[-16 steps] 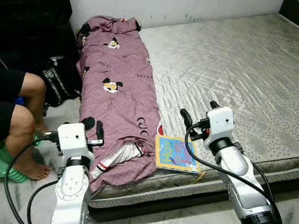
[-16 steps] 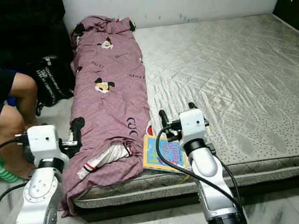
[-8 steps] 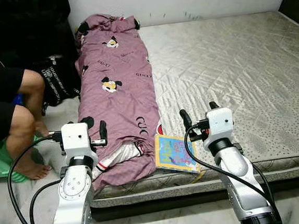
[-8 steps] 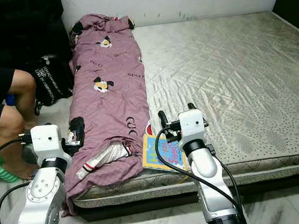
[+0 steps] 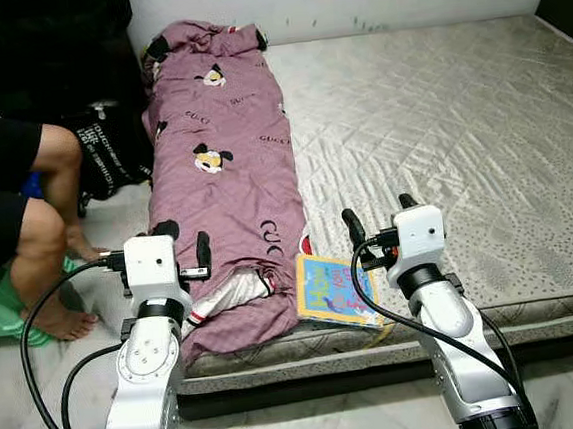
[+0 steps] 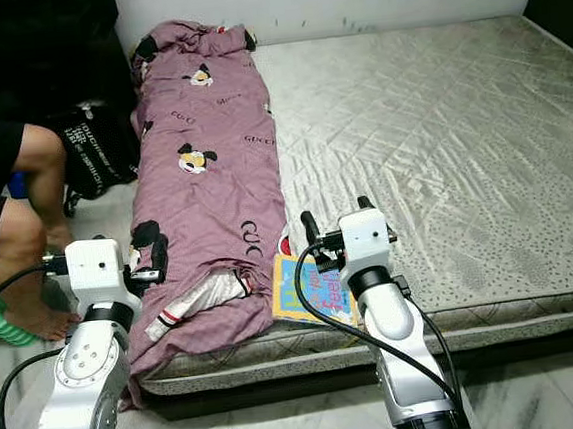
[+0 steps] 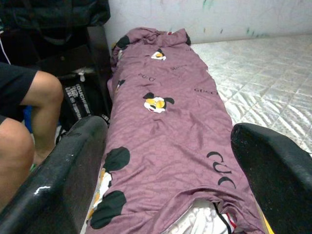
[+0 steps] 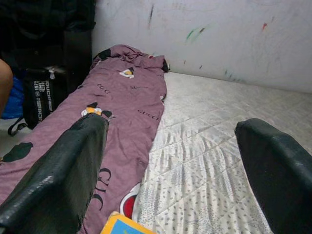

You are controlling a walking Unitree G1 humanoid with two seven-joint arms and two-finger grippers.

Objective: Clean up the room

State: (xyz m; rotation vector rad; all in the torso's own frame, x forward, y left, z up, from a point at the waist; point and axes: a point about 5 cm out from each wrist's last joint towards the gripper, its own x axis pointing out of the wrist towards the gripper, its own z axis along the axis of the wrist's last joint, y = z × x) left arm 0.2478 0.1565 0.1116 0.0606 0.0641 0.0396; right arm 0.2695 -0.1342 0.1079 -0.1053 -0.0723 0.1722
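Left gripper point(image 5: 180, 250): we've got it raised at the near left corner of the mattress, fingers spread wide, nothing between them, hanging just over the near end of the purple blanket point(image 5: 224, 170).
Right gripper point(image 5: 379, 228): up as well, fingers parted and empty, poised above the near edge of the mattress point(image 5: 460, 129), just beside the picture book point(image 5: 337, 292).
Blanket: a long rumpled roll along the mattress's left side, cartoon print, with a striped white cloth point(image 5: 225, 294) poking out of its near end.
Book: lying flat at the near edge, touching the blanket's side, one corner close to the drop.
Person: seated just off the left side, bare knee point(image 5: 58, 154) and foot near our left arm, a black bag point(image 5: 113, 154) behind.
Risk, left side: we judge a sweep outward could brush that leg; it sits close to the arm's path.
Risk, blanket: a pinch on one loose fold may drag the whole roll and spill the striped cloth onto the floor.
Risk, book: a flat cover on soft quilting gives little to bite; a push from our right fingers could slide it off the edge.
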